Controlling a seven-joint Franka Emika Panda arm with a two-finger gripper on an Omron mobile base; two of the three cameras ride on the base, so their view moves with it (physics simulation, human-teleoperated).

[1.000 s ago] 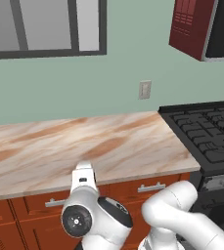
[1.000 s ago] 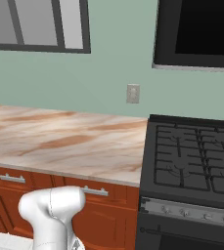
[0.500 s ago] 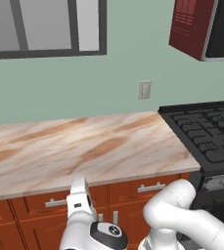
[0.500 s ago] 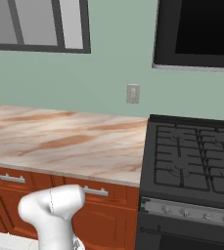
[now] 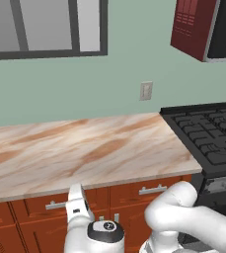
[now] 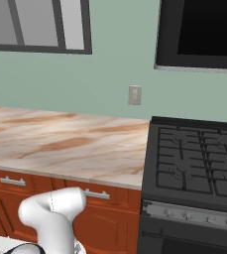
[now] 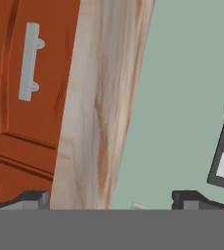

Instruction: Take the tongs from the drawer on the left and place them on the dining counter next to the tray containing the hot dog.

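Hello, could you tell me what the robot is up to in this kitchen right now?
The robot's arm is low in front of the wall-side counter, next to the stove. Its gripper is open and holds nothing. The hand view looks across a closed red-brown drawer with a silver handle. The drawers under the counter are all shut, so the tongs have not been fetched yet.
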